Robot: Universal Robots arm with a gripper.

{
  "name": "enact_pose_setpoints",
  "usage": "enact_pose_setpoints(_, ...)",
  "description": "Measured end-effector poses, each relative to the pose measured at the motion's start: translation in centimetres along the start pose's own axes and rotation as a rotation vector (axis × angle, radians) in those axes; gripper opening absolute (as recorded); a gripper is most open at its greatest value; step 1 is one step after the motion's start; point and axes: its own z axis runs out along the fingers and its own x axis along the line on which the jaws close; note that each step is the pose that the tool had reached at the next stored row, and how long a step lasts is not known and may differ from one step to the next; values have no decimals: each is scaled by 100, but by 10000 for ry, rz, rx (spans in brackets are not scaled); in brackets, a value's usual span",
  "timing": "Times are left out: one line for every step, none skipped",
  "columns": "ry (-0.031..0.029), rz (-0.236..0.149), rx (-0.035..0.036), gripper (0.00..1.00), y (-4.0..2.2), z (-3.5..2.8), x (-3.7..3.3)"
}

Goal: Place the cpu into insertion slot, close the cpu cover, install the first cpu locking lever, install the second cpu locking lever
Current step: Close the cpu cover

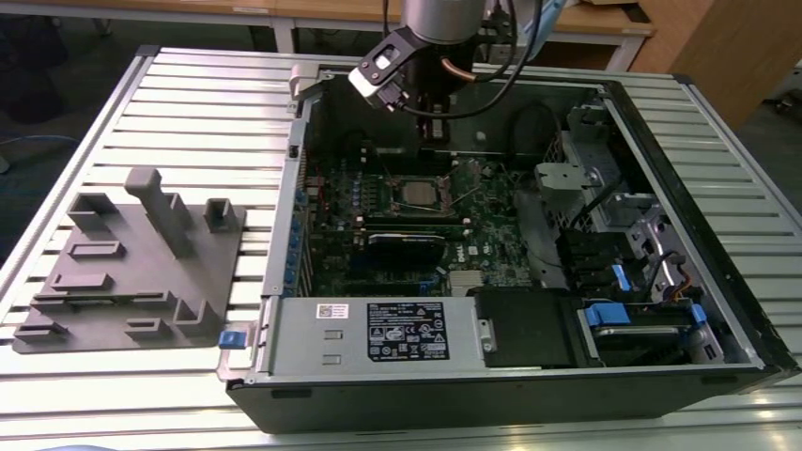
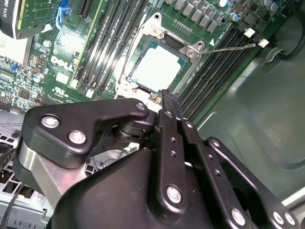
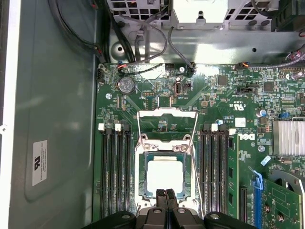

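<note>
The cpu (image 3: 165,175) lies within the cover (image 3: 164,147), between memory banks (image 3: 114,171). The case (image 1: 501,399) lies on the table (image 1: 188,103), with a fixture (image 1: 138,263) at the exterior view's left.

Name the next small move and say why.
Probably shift the shut tool across to the loose lever and press it down. The cpu is seated, the cover seems to lie flat over it, and the lever wire sticks out unlatched.

Lab or workshop: slatted aluminium bench (image 1: 188,103) is carrying an open computer case (image 1: 501,406) under the gripper (image 1: 433,117); wooden desks (image 1: 602,23) are standing beyond it.
</note>
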Motion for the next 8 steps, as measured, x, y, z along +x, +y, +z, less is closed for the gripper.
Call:
enact_pose_setpoints(-1,0,1,11,3,0,0)
enact_pose_setpoints(-1,1,0,11,10,0,0)
enact_pose_setpoints(-1,1,0,11,22,1,0)
enact_pose_setpoints(-1,1,1,11,38,1,1)
enact_pose_setpoints(0,1,0,11,58,3,1)
enact_pose_setpoints(1,0,0,11,79,4,1)
enact_pose_setpoints(0,1,0,11,99,4,1)
enact_pose_setpoints(0,1,0,11,117,5,1)
